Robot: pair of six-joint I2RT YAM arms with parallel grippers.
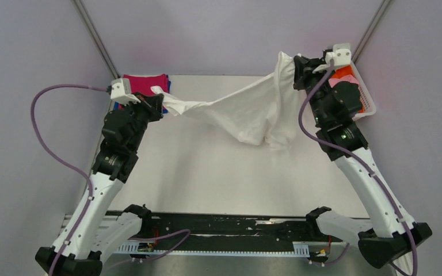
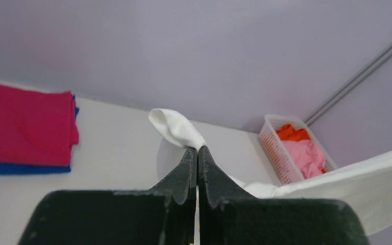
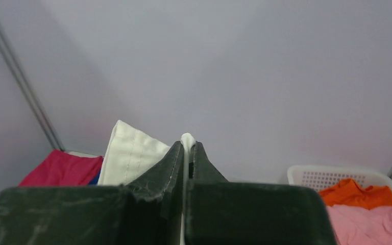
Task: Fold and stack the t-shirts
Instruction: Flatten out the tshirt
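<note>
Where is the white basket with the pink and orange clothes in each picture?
Top external: the white basket is at the upper right.
Left wrist: the basket is right of centre, by the back wall.
Right wrist: the basket is in the bottom right corner.
Shared landmark: the folded magenta t-shirt, on the left in all three views.

— How are your arms set?
— My white-and-black left arm point(image 1: 95, 201) and right arm point(image 1: 368, 184) both reach forward from the near edge, elbows bent. My black two-finger left gripper point(image 1: 161, 103) sits lower, and my black two-finger right gripper point(image 1: 293, 59) is held higher.
— And the jaws?
— Both are pressed together, each pinching an edge of the white cloth t-shirt point(image 1: 247, 109).
</note>
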